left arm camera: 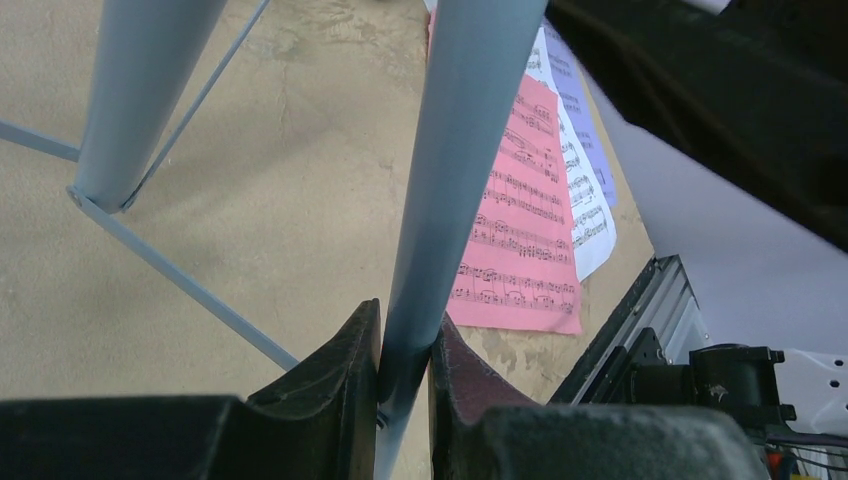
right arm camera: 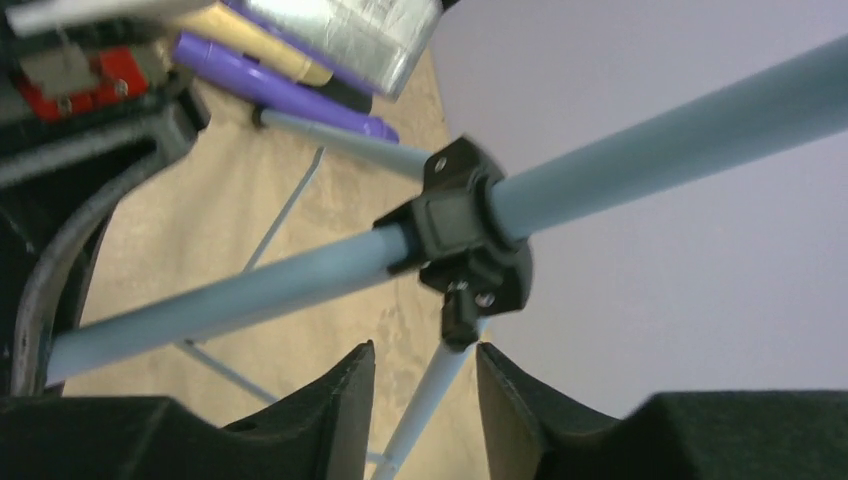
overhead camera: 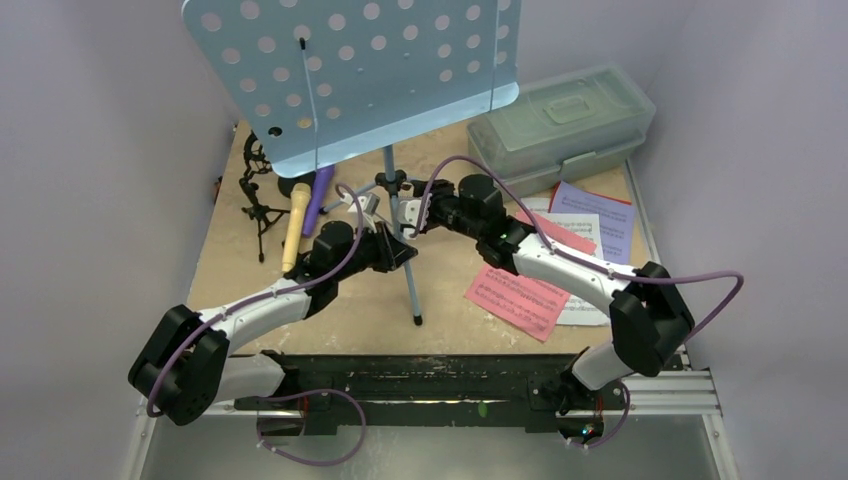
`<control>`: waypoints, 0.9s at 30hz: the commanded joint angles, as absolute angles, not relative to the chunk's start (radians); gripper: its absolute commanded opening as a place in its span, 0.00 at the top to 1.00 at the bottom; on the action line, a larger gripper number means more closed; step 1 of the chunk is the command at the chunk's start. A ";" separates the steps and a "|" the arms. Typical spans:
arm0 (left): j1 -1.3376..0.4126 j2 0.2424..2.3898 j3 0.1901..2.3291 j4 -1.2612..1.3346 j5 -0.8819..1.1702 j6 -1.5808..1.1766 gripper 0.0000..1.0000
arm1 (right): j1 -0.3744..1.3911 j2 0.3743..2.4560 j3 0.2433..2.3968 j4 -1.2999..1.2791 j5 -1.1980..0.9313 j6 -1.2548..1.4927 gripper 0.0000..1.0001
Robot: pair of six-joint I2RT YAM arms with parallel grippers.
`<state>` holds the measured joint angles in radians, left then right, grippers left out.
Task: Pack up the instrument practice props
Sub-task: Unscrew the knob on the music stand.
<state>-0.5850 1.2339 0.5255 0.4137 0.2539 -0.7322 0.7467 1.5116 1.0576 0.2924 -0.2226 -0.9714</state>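
Note:
The pale-blue perforated music rack [overhead camera: 350, 70] stands on its tripod at table centre. My left gripper [overhead camera: 397, 250] is shut on one tripod leg [left arm camera: 440, 200], pinched between both pads in the left wrist view [left arm camera: 405, 330]. My right gripper [overhead camera: 405, 215] is open, its jaws [right arm camera: 425, 350] either side of a thin strut just below the black clamp knob [right arm camera: 460, 310]. A tan microphone [overhead camera: 295, 225] and a purple microphone [overhead camera: 318, 200] lie at the left by a black tripod mic holder [overhead camera: 258, 195]. Pink [overhead camera: 517, 298], white and lavender [overhead camera: 595, 215] pages lie at the right.
A translucent grey-green lidded box [overhead camera: 560, 120] sits at the back right. The rack's front leg reaches to the table's near middle [overhead camera: 415, 318]. Grey walls close in on both sides. A black rail [overhead camera: 430, 385] runs along the near edge.

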 commanded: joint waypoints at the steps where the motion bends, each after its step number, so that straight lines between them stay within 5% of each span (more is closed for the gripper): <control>1: -0.592 1.205 0.539 0.445 0.302 -0.866 0.97 | 0.735 1.447 1.035 0.303 -0.180 -0.855 0.48; 8: -0.592 1.210 0.531 0.458 0.304 -0.867 0.96 | 0.600 1.323 1.033 0.186 -0.569 -0.411 0.35; 14: -0.592 1.213 0.531 0.466 0.307 -0.871 0.96 | 0.421 1.288 0.851 0.509 -0.774 0.397 0.06; 17: -0.591 1.213 0.531 0.466 0.308 -0.873 0.96 | 0.397 1.302 0.750 0.811 -0.816 0.692 0.12; 27: -0.591 1.227 0.534 0.466 0.310 -0.874 0.96 | 0.412 1.543 0.974 0.726 -0.859 1.257 0.30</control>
